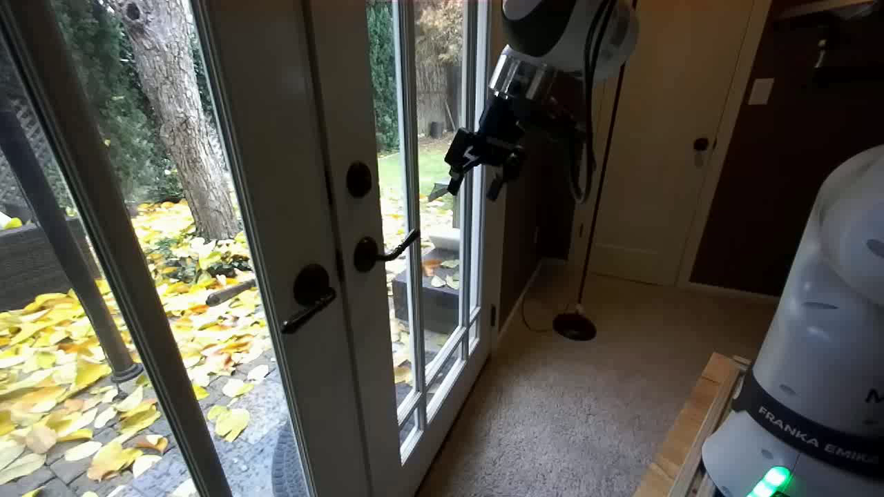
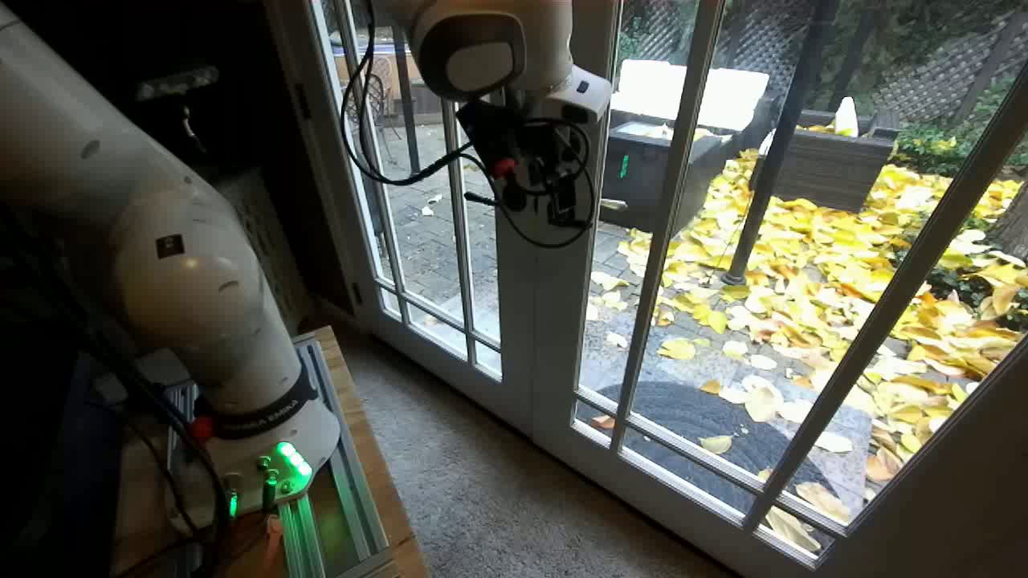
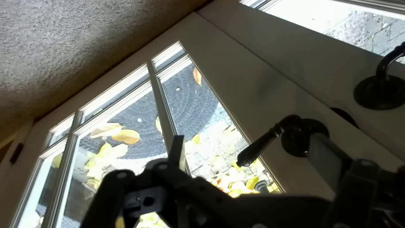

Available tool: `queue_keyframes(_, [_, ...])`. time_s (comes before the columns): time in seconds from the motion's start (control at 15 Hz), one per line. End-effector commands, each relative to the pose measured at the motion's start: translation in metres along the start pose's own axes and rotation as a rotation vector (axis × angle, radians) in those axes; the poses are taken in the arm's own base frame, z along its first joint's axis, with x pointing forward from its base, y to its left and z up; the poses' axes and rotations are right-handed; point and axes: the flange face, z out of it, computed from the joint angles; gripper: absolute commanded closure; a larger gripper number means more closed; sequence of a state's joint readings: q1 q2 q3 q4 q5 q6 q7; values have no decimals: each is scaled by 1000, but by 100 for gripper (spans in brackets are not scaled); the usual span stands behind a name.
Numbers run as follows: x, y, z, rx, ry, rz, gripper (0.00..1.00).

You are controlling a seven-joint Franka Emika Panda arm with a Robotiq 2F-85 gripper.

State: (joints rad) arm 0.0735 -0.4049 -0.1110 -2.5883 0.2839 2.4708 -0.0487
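My gripper point(image 3: 247, 142) is open and empty, with its two fingers wide apart in the wrist view. It hangs in the air in front of the white glass doors in an exterior view point(image 1: 474, 188). A dark lever handle point(image 3: 265, 142) shows beyond the gap between the fingers; the right finger covers part of its round plate. No contact with it shows. That handle also shows in an exterior view point(image 1: 309, 310), lower than the gripper. A second dark lever handle point(image 3: 383, 85) is on the neighbouring door, also in an exterior view point(image 1: 387, 252). In an exterior view the gripper point(image 2: 562, 201) is seen from behind, its fingers unclear.
A round dark lock point(image 1: 359, 179) sits above the second handle. A thin pole on a round base point(image 1: 574, 326) stands on the carpet point(image 1: 552, 414). The arm's base is on a wooden table point(image 2: 385, 514). Cables point(image 2: 401, 181) hang from the wrist. Yellow leaves lie outside the glass.
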Motion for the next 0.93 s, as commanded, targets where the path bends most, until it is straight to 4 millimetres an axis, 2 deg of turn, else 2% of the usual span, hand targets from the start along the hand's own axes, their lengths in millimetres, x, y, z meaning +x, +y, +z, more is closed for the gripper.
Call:
queue_keyframes(0.0, [0, 0, 0, -1, -1, 0, 0])
queue_keyframes(0.27, [0, 0, 0, -1, -1, 0, 0])
queue_keyframes(0.67, [-13, -57, 18, 93, 40, -229, 0])
queue_keyframes(0.8, [-15, -73, 23, 147, 76, -256, 0])
queue_keyframes(0.87, [-16, -78, 27, 159, 94, -270, 25])
